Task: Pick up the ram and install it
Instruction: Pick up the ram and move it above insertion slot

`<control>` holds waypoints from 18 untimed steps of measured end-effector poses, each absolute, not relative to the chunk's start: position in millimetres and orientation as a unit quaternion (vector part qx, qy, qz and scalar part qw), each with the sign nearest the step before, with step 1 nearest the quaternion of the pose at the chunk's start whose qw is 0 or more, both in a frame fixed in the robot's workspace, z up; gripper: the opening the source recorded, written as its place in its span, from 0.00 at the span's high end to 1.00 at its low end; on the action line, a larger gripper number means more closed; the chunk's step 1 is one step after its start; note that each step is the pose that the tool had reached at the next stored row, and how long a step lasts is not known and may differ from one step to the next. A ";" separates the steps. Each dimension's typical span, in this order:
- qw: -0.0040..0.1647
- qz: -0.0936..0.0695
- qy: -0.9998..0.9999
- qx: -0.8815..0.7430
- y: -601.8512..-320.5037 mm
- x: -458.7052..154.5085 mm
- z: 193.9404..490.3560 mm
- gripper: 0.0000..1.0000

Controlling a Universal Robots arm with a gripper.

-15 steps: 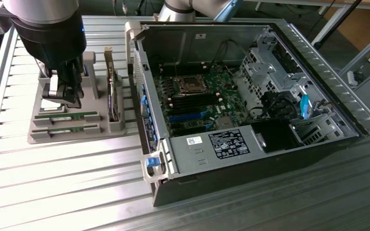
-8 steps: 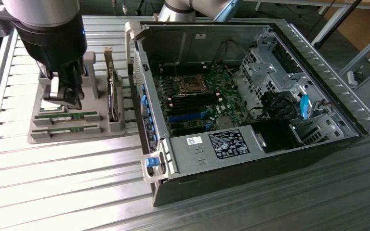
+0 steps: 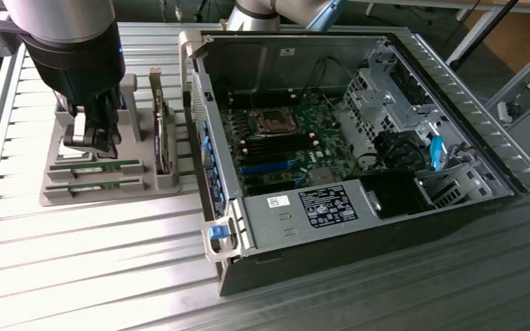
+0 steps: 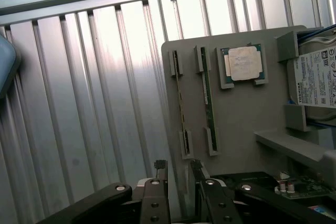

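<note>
The jaws hung released above the grey holder (image 3: pixel 108 197) on the surface, at the exterior view's left of the open case (image 3: pixel 292 69). There the ram (image 4: pixel 181 100) stood on edge just beside its twin (image 4: pixel 207 98). A misaligned descent could have struck the thin board or caught the twin.

table (image 4: pixel 105 103): ribbed bare metal, satin sheen; holder (image 4: pixel 241 114): matt grey plastic; ram (image 4: pixel 206 98): green circuit board; CPU (image 4: pixel 243 64): dull metal
</note>
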State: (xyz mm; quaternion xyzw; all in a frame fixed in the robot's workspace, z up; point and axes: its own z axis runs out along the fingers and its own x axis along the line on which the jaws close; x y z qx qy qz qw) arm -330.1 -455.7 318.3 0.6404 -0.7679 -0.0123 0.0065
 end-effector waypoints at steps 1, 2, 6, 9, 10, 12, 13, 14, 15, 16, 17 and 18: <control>0.007 -0.012 -0.768 0.640 -455.7 -330.1 318.0 0.71; 0.007 -0.012 -0.768 0.640 -455.7 -330.1 317.8 0.71; 0.007 -0.012 -0.768 0.640 -455.7 -330.1 316.7 0.71; 0.007 -0.012 -0.768 0.640 -455.7 -330.1 315.0 0.71; 0.007 -0.012 -0.768 0.640 -455.7 -330.2 314.7 0.71; 0.007 -0.012 -0.768 0.640 -455.7 -330.1 314.0 0.71; 0.007 -0.012 -0.768 0.640 -455.7 -330.2 313.8 0.71; 0.007 -0.012 -0.768 0.640 -455.7 -330.1 313.5 0.71; 0.007 -0.012 -0.768 0.640 -455.7 -330.1 313.1 0.71; 0.007 -0.012 -0.768 0.640 -455.7 -330.1 312.8 0.71; 0.007 -0.012 -0.768 0.640 -455.7 -330.1 312.3 0.71; 0.007 -0.012 -0.768 0.640 -455.7 -330.1 311.8 0.71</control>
